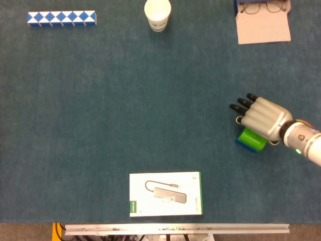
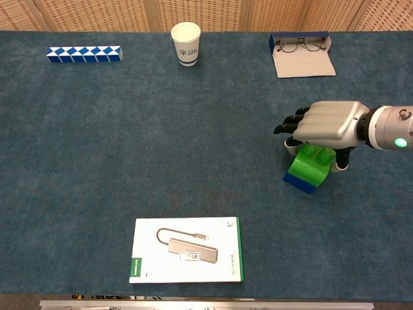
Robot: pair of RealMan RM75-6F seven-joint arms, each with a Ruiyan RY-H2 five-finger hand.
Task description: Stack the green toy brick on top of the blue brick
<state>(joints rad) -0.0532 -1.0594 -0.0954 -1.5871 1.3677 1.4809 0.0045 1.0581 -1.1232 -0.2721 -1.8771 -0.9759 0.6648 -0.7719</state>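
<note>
My right hand [image 2: 326, 123] lies palm down over one green brick [image 2: 311, 164], fingers extended leftward; whether it grips the brick I cannot tell. The green brick sits tilted on one blue brick [image 2: 299, 181] under my palm. Beyond my fingertips: one cup [image 2: 186, 35], one box [image 2: 187, 250].

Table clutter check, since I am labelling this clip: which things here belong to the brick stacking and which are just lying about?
Belongs to the job:
green brick, sitting on the blue one
blue brick
right hand, over the bricks

Just lying about:
paper cup
blue-and-white block strip
glasses on their case
boxed adapter
</note>
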